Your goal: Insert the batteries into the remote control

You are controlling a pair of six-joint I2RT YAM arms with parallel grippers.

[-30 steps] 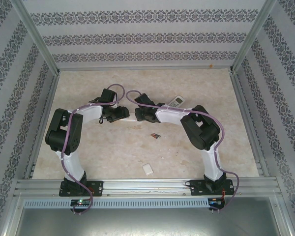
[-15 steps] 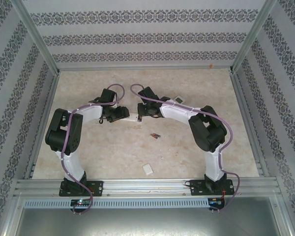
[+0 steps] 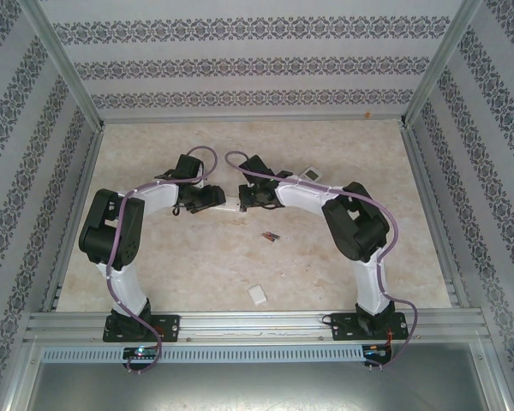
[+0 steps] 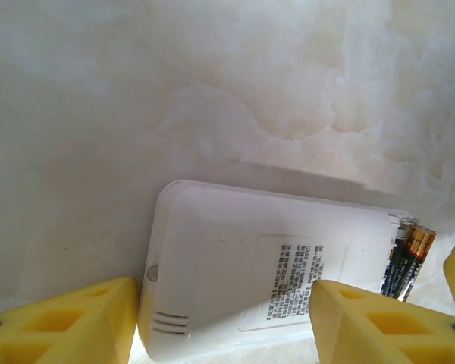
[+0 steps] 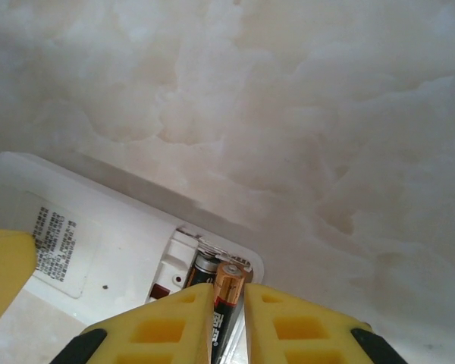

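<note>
The white remote control (image 4: 235, 265) lies back up between the two arms (image 3: 232, 205). My left gripper (image 4: 226, 322) is open. Its left finger (image 4: 68, 322) is against the remote's short end and its right finger (image 4: 364, 322) sits over the printed label. My right gripper (image 5: 229, 303) is shut on a black battery (image 5: 231, 280) with a copper end, tilted over the open compartment at the remote's other end. A second battery (image 5: 205, 265) lies in that compartment. The left wrist view shows these batteries (image 4: 407, 262) at the remote's right end.
Two loose batteries (image 3: 270, 236) lie on the marble tabletop nearer the bases. A small white cover piece (image 3: 257, 294) lies close to the front rail. Another white remote (image 3: 312, 174) sits behind the right arm. Patterned walls enclose the table.
The right arm's wrist and elbow have shifted a little while its gripper stays at the remote's compartment end, and its jaws have narrowed slightly. The left arm has not moved.
</note>
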